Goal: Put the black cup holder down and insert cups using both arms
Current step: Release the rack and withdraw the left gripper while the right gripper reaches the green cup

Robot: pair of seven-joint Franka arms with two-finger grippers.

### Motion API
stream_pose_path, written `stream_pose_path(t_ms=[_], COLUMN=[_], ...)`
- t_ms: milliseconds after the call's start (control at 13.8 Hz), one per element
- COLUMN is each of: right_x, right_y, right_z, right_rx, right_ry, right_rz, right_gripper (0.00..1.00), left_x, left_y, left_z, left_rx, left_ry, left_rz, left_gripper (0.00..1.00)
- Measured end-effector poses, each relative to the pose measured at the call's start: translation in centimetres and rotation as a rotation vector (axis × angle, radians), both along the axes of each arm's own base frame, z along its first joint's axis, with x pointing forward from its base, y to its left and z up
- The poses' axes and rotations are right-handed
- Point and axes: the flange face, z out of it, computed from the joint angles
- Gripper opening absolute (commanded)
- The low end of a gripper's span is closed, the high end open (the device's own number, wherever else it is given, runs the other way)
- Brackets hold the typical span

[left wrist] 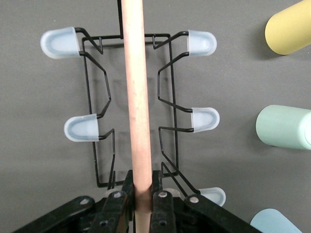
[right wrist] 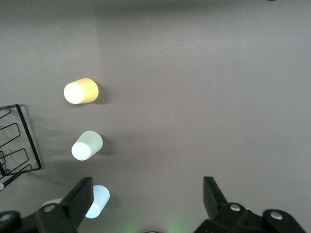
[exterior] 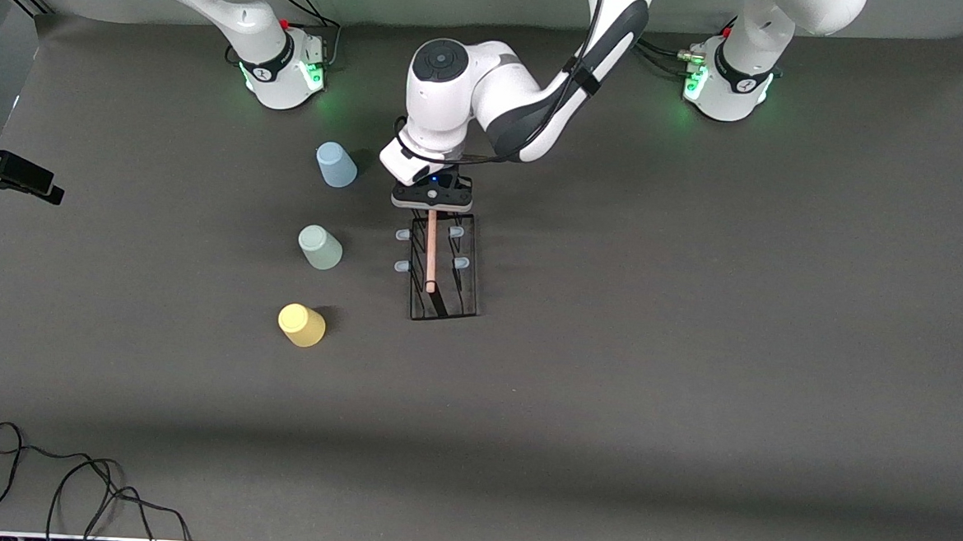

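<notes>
Under left tool (exterior: 432, 212): rack (exterior: 444, 293) (camera-pointing)

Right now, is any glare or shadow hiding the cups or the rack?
Front view: green base-light glow only, short shadows beside the light blue plastic cup and yellow plastic cup. Left wrist view: black thin-wire cup holder crisp, even light. Right wrist view: pale grey-green plastic cup clear, soft shadow.

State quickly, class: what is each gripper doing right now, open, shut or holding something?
Left gripper: shut on the wooden handle of the black cup holder.
Right gripper: open, holding nothing, high above the table, away from the cups.
</notes>
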Motion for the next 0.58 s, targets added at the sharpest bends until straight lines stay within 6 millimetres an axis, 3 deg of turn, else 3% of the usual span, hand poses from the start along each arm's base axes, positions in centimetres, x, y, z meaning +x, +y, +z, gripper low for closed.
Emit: stream_pose_path(t_ms=[144, 217, 289, 361, 506, 578], right_x=[0.0, 0.1, 0.2, 0.3, 0.5, 0.6], right_y=[0.6, 1.4, 2.5, 3.6, 6.4, 8.1], right_z=[-0.3, -0.5, -0.6, -0.7, -1.1, -1.9], right_rx=[0.003, 0.013, 0.039, 0.070, 0.094, 0.091], right_ry=[0.010, 0.013, 0.014, 0.015, 0.025, 0.034], right_rz=[0.009, 0.005, -0.032, -0.083, -0.132, -0.168], right_gripper=[1.00, 1.00, 1.00, 1.00, 1.00, 1.00], left_x=[0.0, 0.0, -0.1, -0.1, 0.0, 0.1], left_y=[-0.1, -0.1, -0.2, -0.2, -0.5, -0.6], left_z=[0.0, 0.0, 0.0, 0.0, 0.6, 1.1], left_rx=[-0.001, -0.001, -0.002, -0.002, -0.010, -0.015], left_ry=[-0.001, -0.001, -0.001, -0.002, -0.014, -0.022], left_rz=[-0.001, -0.001, -0.002, -0.003, -0.008, -0.010], left_gripper=[0.00, 0.08, 0.41, 0.65, 0.67, 0.73])
